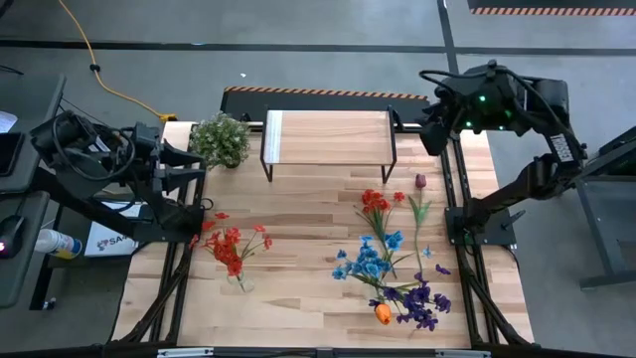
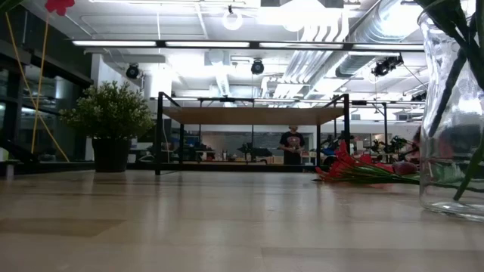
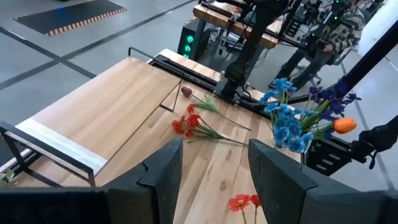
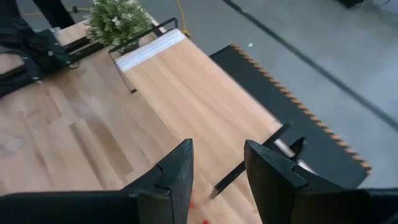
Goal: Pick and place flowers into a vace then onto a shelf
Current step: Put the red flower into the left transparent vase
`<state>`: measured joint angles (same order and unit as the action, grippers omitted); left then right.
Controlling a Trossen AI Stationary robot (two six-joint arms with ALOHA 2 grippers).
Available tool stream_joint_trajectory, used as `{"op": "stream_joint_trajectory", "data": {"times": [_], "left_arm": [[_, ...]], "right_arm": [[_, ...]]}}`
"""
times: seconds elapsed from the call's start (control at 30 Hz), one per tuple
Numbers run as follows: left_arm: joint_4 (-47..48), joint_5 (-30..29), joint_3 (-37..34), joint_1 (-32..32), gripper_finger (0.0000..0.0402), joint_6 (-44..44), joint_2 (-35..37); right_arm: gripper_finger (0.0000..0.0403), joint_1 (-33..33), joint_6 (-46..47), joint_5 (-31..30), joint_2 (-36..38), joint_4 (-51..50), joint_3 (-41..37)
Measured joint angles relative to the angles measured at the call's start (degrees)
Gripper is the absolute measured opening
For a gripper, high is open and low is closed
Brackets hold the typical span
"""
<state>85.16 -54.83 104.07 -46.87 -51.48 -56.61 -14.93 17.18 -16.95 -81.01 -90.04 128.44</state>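
Observation:
A clear glass vase [image 1: 240, 282] [image 2: 454, 113] stands at the table's near left with red flowers [image 1: 232, 247] stuck in it. More flowers lie flat on the table's right half: red ones [image 1: 376, 204] [image 3: 193, 124] and a dark red tulip [image 1: 420, 182]; blue ones [image 1: 368, 261] [image 3: 286, 121], purple ones [image 1: 422, 300] and an orange tulip [image 1: 383, 314] [image 3: 345, 126] stand there in a second clear glass vase. The shelf [image 1: 328, 137] [image 2: 253, 115] stands at the far middle. My left gripper [image 1: 204, 184] [image 3: 214, 180] hangs open, high over the table's left edge. My right gripper [image 1: 434, 134] [image 4: 217, 174] hangs open, high over the shelf's right end.
A bushy potted plant [image 1: 221, 139] [image 2: 111, 125] stands at the shelf's left end. A black mat with a striped edge [image 4: 292, 106] lies on the floor beyond the far edge. Bare wood [image 1: 308, 214] lies between the left vase and the flowers on the table.

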Motion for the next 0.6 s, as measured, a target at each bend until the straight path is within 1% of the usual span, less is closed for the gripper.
{"op": "stream_joint_trajectory", "data": {"times": [0.1,0.2,0.4,0.6], "left_arm": [[0.7,0.0,0.0,0.0,0.0216,0.0,0.3],[0.8,-0.1,0.0,0.0,0.0216,0.0,0.4],[2.0,-0.2,0.0,0.0,0.0216,0.0,0.7],[2.0,0.1,0.0,0.0,0.0216,0.0,1.2]], "right_arm": [[0.0134,-0.8,1.3,3.3,0.0,0.0,0.0],[0.0134,-0.9,1.8,4.0,-0.1,0.0,-2.5],[0.0134,-1.4,0.1,4.8,0.3,0.1,-14.0],[0.0134,-2.5,-1.3,11.6,2.3,0.0,-25.1]]}}
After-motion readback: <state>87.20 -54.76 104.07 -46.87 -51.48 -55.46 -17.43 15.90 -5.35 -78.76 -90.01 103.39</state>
